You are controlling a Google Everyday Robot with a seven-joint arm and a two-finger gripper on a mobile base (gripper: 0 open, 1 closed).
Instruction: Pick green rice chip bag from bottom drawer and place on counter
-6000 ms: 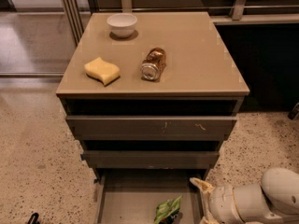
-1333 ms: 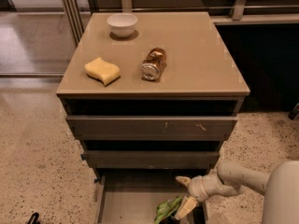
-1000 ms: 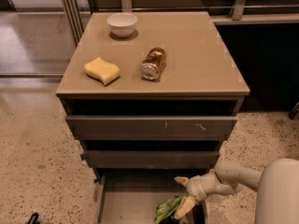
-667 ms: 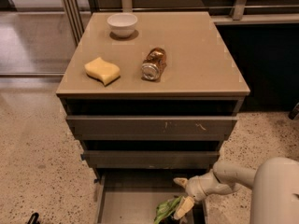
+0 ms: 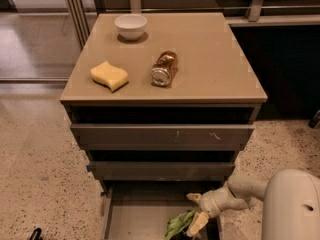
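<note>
Gripper [image 5: 195, 211] reaches low into the bottom drawer [image 5: 134, 219] for the green bag [image 5: 176, 225].
Fingers [image 5: 198, 223] released, spread wide, the bag just at their nine o'clock, lined up for a pinch.

One camera looks steeply down from close in front of the cabinet [image 5: 150, 134], facing its front. The bench [image 5: 210, 59] fills the upper part, and the gripper [image 5: 195, 211] sits low, right of centre.

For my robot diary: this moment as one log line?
gripper open at green rice chip bag | bag in bottom drawer | counter: no bag
</note>
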